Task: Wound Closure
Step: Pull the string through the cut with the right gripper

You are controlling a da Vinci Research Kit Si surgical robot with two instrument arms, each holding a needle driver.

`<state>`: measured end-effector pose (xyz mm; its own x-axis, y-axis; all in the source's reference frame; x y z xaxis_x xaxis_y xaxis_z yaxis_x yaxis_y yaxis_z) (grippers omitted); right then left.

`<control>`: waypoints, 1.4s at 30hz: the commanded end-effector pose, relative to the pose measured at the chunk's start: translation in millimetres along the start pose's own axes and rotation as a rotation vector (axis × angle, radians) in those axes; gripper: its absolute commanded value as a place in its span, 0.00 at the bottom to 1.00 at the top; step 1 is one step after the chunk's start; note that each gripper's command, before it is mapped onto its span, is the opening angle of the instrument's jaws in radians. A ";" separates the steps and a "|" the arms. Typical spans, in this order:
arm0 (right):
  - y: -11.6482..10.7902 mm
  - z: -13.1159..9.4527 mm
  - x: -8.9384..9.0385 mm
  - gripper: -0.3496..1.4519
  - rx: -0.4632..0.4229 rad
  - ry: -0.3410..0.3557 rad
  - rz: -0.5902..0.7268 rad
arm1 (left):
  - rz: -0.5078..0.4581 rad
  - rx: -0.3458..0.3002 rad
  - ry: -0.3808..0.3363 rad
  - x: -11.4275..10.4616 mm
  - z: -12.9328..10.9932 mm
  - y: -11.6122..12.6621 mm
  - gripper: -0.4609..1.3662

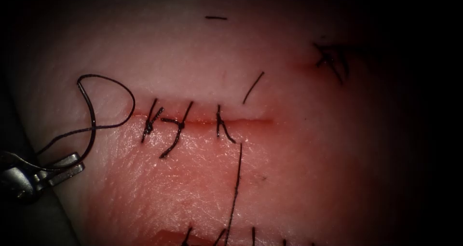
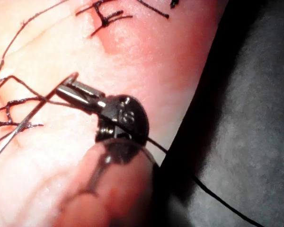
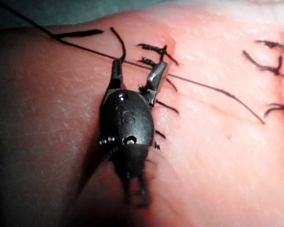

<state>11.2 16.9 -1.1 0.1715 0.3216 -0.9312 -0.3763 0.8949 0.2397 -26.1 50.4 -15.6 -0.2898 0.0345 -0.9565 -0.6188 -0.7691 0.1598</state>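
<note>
Tissue [image 1: 202, 178] (stitched cut [image 1: 202, 122]): left gripper [image 1: 67, 166] clamps needle [image 1: 103, 82]; right gripper [image 3: 136, 71] agape.

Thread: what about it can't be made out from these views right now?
- Tail of thread behind the left pincer, which grips the needle: left wrist view, cut off by the edge.
- Strand across the open, empty right pincer: right wrist view, touching or clear, unclear.
- Stitches right of the cut: endoscope view, shadowed.

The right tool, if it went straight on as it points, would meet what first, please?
Probably the thread stretched across just ahead of the right tool, whose jaws stand open; the tissue lies beneath, though depth is unclear.
</note>
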 end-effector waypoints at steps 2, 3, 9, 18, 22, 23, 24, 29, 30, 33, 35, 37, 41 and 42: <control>1.0 0.4 -0.4 0.75 -0.052 -0.038 0.034 | 0.000 -0.011 -0.003 0.0 -0.2 -0.1 0.06; 1.4 0.6 -0.6 0.75 -0.066 -0.045 0.052 | 0.000 -0.011 -0.003 0.0 -0.2 -0.2 0.06; 4.0 1.5 -1.5 0.72 -0.159 -0.081 0.222 | 0.001 -0.011 -0.002 0.0 -0.3 -0.1 0.06; 8.4 2.8 -2.8 0.72 -0.300 -0.129 0.347 | 0.001 -0.010 -0.003 0.1 -0.1 0.1 0.06; 10.4 3.4 -3.6 0.69 -0.350 -0.129 0.437 | -0.005 -0.006 -0.006 0.1 0.1 0.2 0.06; 10.9 3.6 -3.8 0.68 -0.364 -0.128 0.460 | -0.005 -0.005 -0.007 0.1 0.2 0.3 0.06; 11.5 3.8 -4.0 0.68 -0.376 -0.130 0.471 | -0.004 -0.006 -0.005 0.2 0.3 0.4 0.06; 13.6 4.5 -4.7 0.65 -0.410 -0.139 0.479 | 0.008 -0.011 -0.006 0.2 0.6 0.7 0.06; 14.1 4.6 -4.9 0.65 -0.417 -0.142 0.478 | 0.008 -0.012 -0.004 0.2 0.7 0.8 0.06; 15.2 4.9 -5.2 0.64 -0.436 -0.149 0.476 | 0.014 -0.015 -0.004 0.3 0.9 0.9 0.06; 16.1 5.2 -5.6 0.64 -0.446 -0.151 0.474 | 0.014 -0.015 -0.004 0.3 1.0 1.0 0.06; 16.9 5.5 -5.9 0.63 -0.447 -0.151 0.472 | 0.014 -0.015 -0.004 0.3 1.0 1.0 0.06; 18.1 6.0 -6.5 0.60 -0.456 -0.152 0.468 | 0.014 -0.015 -0.004 0.3 1.0 1.0 0.06; 18.5 6.2 -6.7 0.59 -0.457 -0.151 0.467 | 0.014 -0.015 -0.004 0.3 1.0 1.0 0.06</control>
<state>8.7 33.5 11.7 0.0102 0.7122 -0.7019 -0.7855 0.4401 0.4351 -27.5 50.3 -15.5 -0.3011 0.0262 -0.9532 -0.6106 -0.7731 0.1717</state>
